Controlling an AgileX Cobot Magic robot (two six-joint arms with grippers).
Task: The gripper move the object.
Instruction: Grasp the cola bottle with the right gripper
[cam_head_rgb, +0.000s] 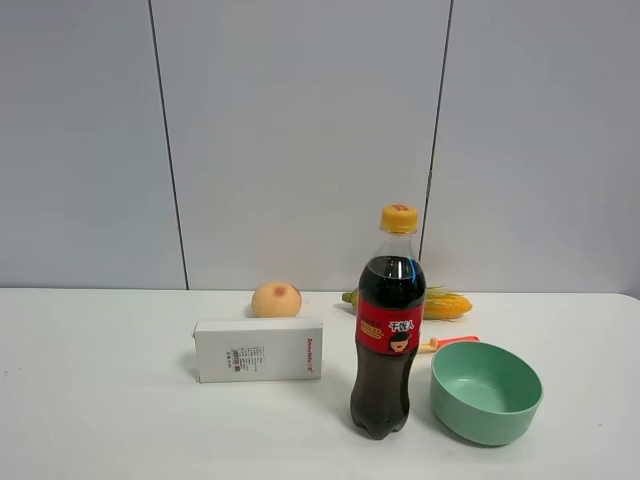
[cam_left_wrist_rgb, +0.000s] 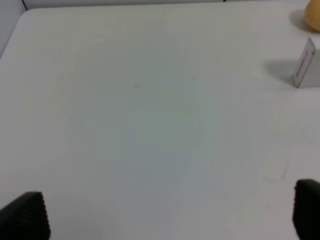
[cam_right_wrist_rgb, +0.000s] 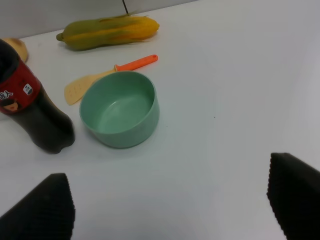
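Standing upright on the tabletop (cam_head_rgb: 100, 400), the cola bottle (cam_head_rgb: 388, 330) has the green bowl (cam_head_rgb: 486, 392) just beside it and the white box (cam_head_rgb: 259, 350) near its other side. The right hand (cam_right_wrist_rgb: 170, 200) hangs nearby, fingers (cam_right_wrist_rgb: 42, 207) spread wide and empty; the left hand (cam_left_wrist_rgb: 170, 215) is spread empty too. Tall and narrow-footed, the bottle may topple onto the bowl if a finger clips it.

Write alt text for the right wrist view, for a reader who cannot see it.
The right gripper, jaws open and holding nothing, hangs over a white table. Ahead stand an empty green bowl and, beside it, a cola bottle; an orange-handled spatula and a corn cob lie beyond.
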